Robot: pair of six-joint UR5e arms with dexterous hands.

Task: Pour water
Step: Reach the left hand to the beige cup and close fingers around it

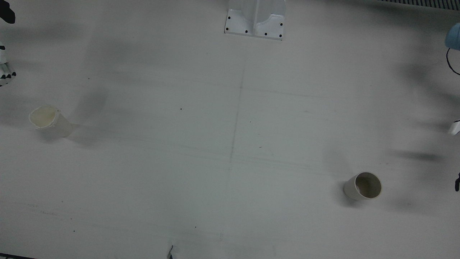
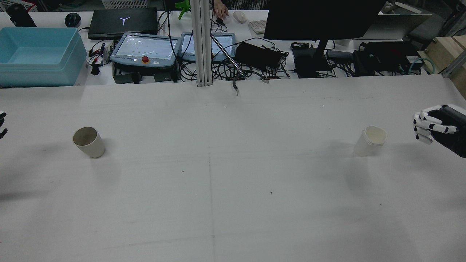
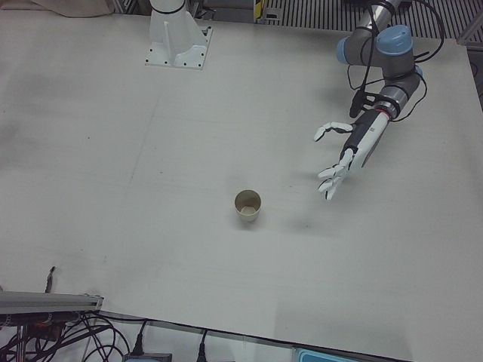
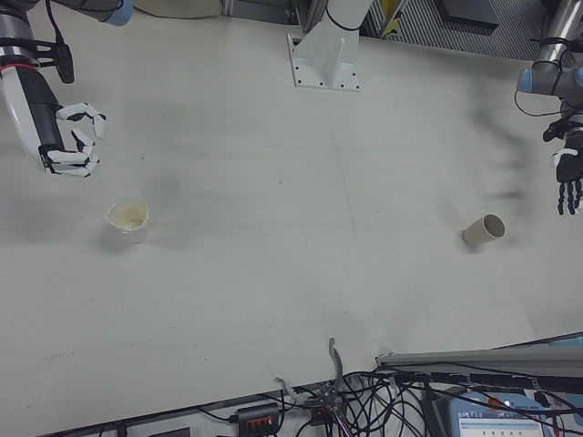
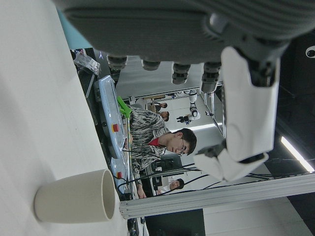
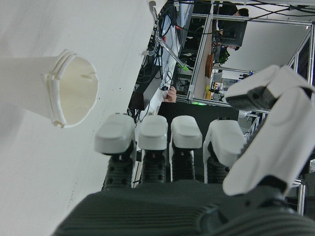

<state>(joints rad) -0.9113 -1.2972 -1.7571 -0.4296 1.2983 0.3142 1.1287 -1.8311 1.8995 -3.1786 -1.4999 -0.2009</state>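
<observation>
Fingers of the right hand (image 2: 433,125) curl loosely on nothing beside the white cup (image 2: 371,141); the left hand (image 3: 343,154) hangs spread and empty near the beige cup (image 3: 247,205). Both cups stand apart on the tabletop (image 2: 233,189), so grasping and pouring remain.

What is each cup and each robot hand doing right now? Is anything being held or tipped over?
Beige cup: upright on the table, mouth open, not held.
White cup: upright on the table, rim a bit crumpled, not held.
Left hand: open, fingers spread, holding nothing, apart from the beige cup.
Right hand: fingers curled but apart, holding nothing, beside the white cup without touching it.
</observation>
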